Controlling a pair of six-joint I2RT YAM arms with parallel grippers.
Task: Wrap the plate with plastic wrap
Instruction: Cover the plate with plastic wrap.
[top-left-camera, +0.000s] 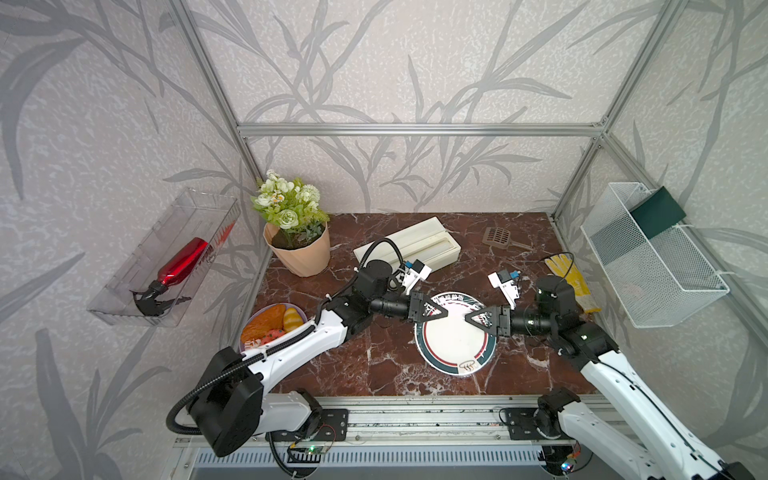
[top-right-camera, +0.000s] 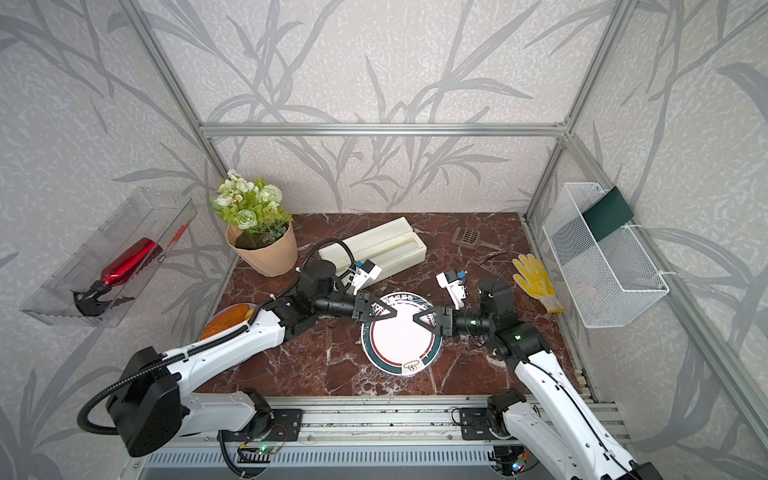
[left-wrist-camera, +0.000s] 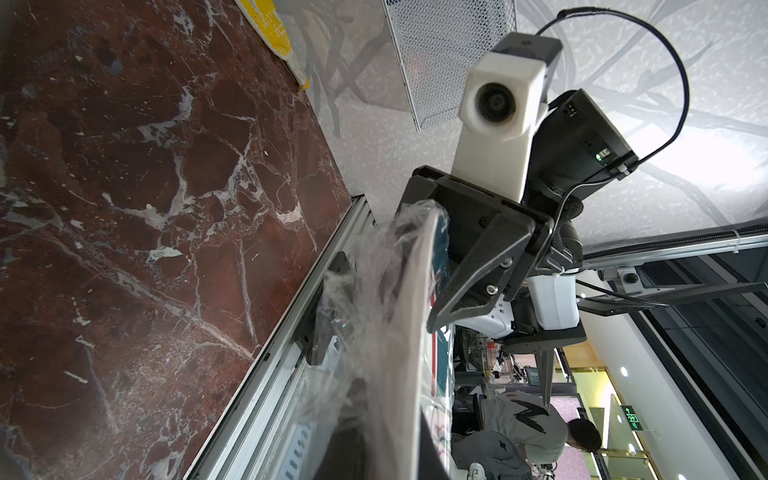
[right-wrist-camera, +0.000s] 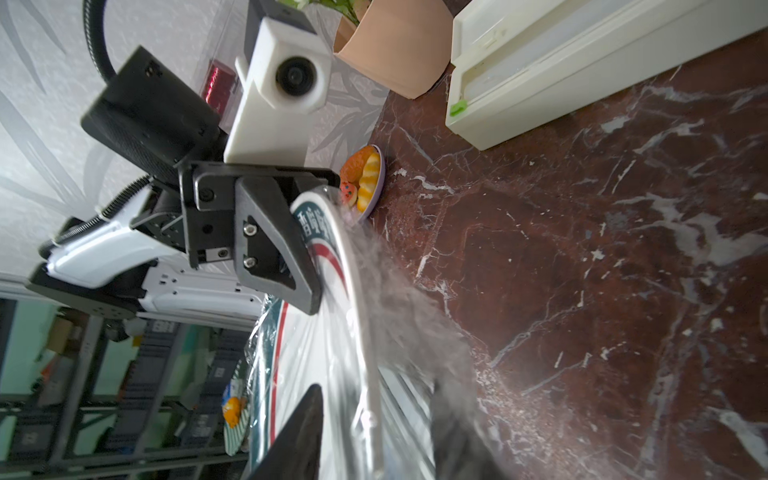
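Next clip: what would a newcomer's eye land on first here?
The round white dinner plate with a dark teal rim band, mid-table, with the left claw and right claw reaching in at opposite rims. In the left wrist view, crinkly transparent plastic wrap bunches under it. A shiny red bottle lies in the clear wall tray.

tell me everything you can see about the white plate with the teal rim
The plate is round, glossy white and ceramic-looking, with a dark teal rim band, a thin red inner ring, rim lettering and a small emblem. It carries no food. Clear crinkly wrap covers its face and bunches beneath. It sits roughly level, seemingly raised off the table. The left gripper clamps one rim; the right gripper straddles the opposite rim, jaws apart.
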